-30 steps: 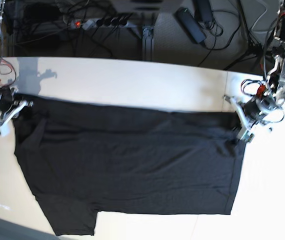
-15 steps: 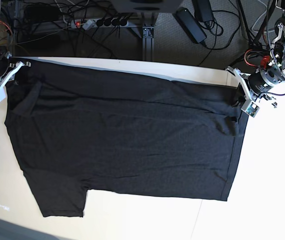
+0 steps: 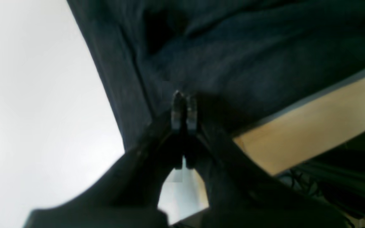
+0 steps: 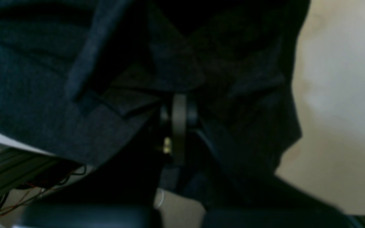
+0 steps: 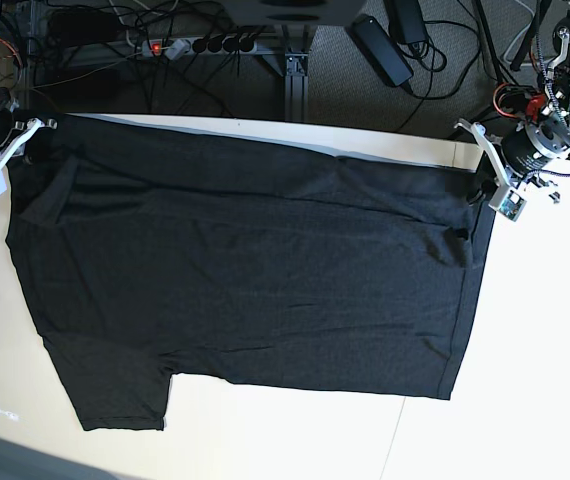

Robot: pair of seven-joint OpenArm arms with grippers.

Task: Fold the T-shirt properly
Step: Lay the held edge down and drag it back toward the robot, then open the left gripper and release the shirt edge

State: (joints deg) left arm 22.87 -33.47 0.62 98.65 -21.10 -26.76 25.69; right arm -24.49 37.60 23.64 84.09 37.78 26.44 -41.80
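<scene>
1. Base view: we log the T-shirt [image 5: 245, 280], black and plain side up, held up over the table [image 5: 525, 380] by its two upper corners, its far edge raised and one sleeve at lower left of the frame.
2. Base view, upper right: the left gripper [image 5: 492, 190] reaches in from the right edge, its wrist level with the table's far corner and its fingers pointing left onto the shirt's upper right corner.
3. Left wrist view: we see the left gripper [image 3: 184, 109] with its two fingertips pressed together, pinching a fold of the dark cloth; bare table shows on both sides of it.
4. Base view, upper left: the right gripper [image 5: 10, 150] comes in from the left edge and meets the shirt's upper left corner, near the far table edge.
5. Right wrist view: the right gripper [image 4: 179, 117] is clamped narrow on bunched, creased fabric; the cloth hides most of the fingers.
6. Floor behind the table: a power strip [image 5: 200, 44] and loose cables.
</scene>
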